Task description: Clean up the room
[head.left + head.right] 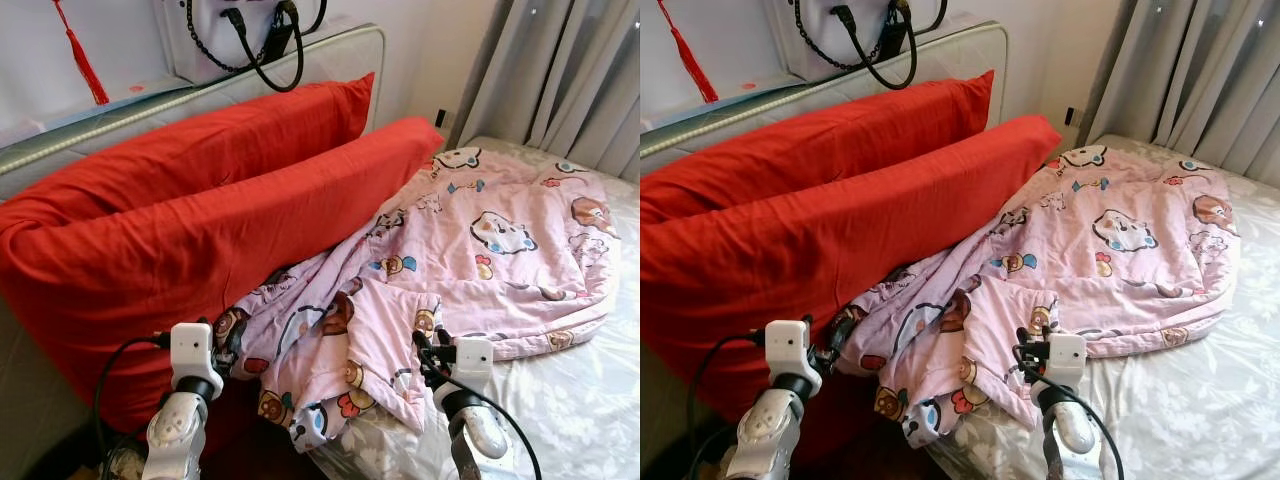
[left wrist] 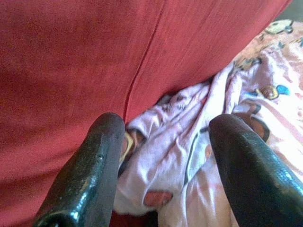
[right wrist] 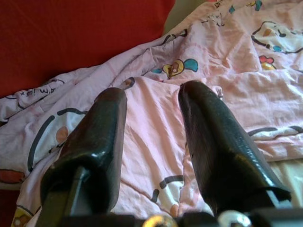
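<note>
A rumpled pink cotton quilt printed with cartoon animals (image 1: pixel 470 250) lies spread over the bed, on a pale sheet with a grey flower pattern (image 1: pixel 570 400). Its near end is bunched into loose folds that spill over the bed's edge, pressed against the lower half of a long red fabric cushion, folded double, that leans on the padded headboard (image 1: pixel 340 45). Behind the cushion a white bag with black handles and a chain (image 1: pixel 260 40) rests above the headboard, and grey curtains (image 1: pixel 560 70) hang beyond the far side of the quilt.

The left gripper (image 2: pixel 165 156) hovers just short of the crumpled corner of the quilt where it meets the red cushion; its two black fingers (image 2: pixel 90 170) stand apart with cloth showing between them, gripping nothing. The right gripper (image 3: pixel 151 142) hangs over a flatter fold of the quilt nearer the sheet, its fingers likewise spread and empty.

The quilt looks light, soft and limp, so it will sag and drape rather than hold a shape, and a single thin layer may slip out of a pinch. A raised ridge or the hemmed edge near each gripper seems the surest hold, one on the bunched corner by the cushion and one on the fold beside the sheet, so the cloth can be drawn out flat between both arms
</note>
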Tool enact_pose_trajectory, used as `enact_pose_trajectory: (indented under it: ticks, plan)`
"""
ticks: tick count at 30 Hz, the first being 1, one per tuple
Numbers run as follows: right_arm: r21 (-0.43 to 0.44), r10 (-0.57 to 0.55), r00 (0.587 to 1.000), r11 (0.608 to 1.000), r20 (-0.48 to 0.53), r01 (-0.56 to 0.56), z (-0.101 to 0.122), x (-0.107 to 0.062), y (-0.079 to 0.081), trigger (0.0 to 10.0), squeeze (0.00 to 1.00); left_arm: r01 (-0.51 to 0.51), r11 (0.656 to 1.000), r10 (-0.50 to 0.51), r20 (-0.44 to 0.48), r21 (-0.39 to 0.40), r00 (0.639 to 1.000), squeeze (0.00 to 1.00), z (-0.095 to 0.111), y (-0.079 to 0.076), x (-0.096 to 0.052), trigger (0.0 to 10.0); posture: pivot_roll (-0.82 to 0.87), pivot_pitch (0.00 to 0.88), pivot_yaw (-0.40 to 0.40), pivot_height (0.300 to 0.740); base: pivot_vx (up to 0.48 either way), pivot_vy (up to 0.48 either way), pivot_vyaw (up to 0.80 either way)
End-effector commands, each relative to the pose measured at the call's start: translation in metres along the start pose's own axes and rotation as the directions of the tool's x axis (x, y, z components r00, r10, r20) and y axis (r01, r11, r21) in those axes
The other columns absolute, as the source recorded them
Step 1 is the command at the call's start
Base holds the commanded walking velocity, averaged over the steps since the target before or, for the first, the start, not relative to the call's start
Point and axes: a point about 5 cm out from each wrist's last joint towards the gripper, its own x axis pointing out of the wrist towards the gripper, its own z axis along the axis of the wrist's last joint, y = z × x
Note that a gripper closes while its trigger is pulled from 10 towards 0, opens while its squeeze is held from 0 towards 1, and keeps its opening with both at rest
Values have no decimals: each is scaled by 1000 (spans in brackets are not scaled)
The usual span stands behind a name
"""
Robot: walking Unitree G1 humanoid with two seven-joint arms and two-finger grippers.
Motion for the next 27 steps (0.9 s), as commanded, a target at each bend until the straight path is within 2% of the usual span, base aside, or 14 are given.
enact_pose_trajectory:
  ticks: [1, 9, 13, 20, 27]
  plan:
    - [-22, 8, 1000, 1000, -30, -9, -1, 1, -1, 10000, 0, 11, 1000, -11, 7, -3, 1000, 0, 3, -1, 2, 10000, 41, 10, -34, 740, 0, 0, 0]
    - [-42, 23, 998, 999, -60, -25, 0, 3, -6, 10000, 0, 36, 999, -36, 10, 0, 999, 0, 10, -1, 7, 10000, 30, 18, -38, 725, 0, 0, 0]
    - [3, -17, 1000, 1000, -17, 17, 6, 6, -9, 10000, 0, 24, 1000, -24, 10, -10, 1000, 0, 10, -1, 6, 10000, 38, 21, -41, 720, 0, 0, 0]
    - [17, -22, 998, 1000, -56, 23, 1, 8, -1, 10000, 0, -14, 999, 15, 19, -37, 1000, 0, 12, 0, 5, 10000, 38, 22, -43, 720, 0, 0, 0]
    - [18, -30, 997, 999, -74, 32, -3, 5, -5, 10000, 0, -23, 999, 24, 22, -36, 999, 0, 14, 2, 5, 10000, 36, 20, -41, 675, 0, 0, 0]
